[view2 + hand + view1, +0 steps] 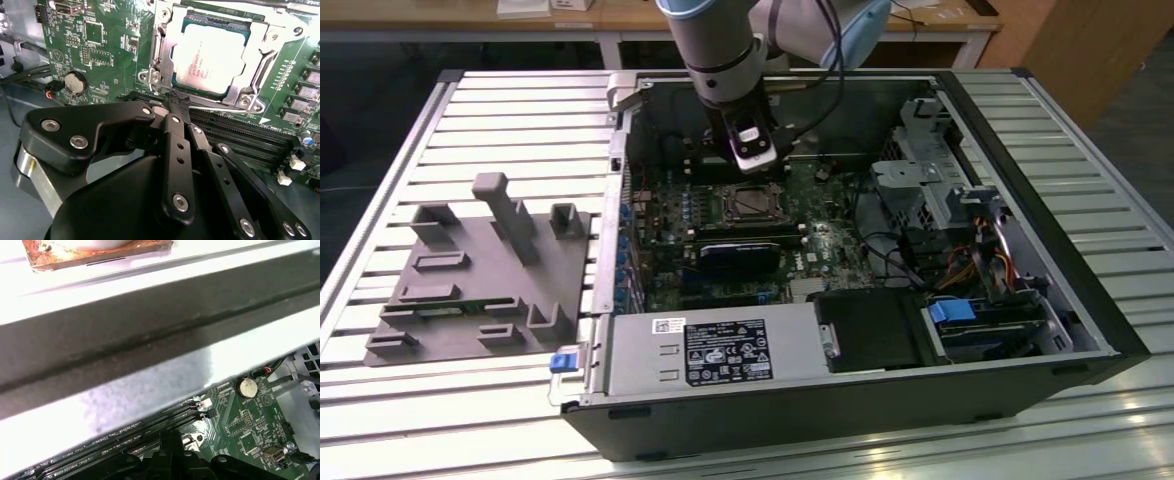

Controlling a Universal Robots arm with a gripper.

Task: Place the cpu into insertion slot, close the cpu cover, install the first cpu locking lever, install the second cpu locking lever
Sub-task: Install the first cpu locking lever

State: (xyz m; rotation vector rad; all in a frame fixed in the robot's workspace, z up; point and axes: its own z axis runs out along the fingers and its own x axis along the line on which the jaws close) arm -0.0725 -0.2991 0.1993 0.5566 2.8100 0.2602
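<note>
The gripper (pixel 176 104) is pinched shut, its tips just beside the cpu cover (pixel 161 47); that cover lies flat around the cpu (pixel 212 52), seated in the insertion slot (pixel 248 97). The chip looks light, stiff, fragile; I'd hold its edges only.

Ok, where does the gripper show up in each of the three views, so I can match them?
Exterior view: gripper inside the open case, right by the cpu.
Second wrist view: gripper in the foreground, its tip by the cpu.
First wrist view: gripper dark, beside the long black slots.
Shared landmark: the green circuit board; the coin battery in both wrist views.
</note>
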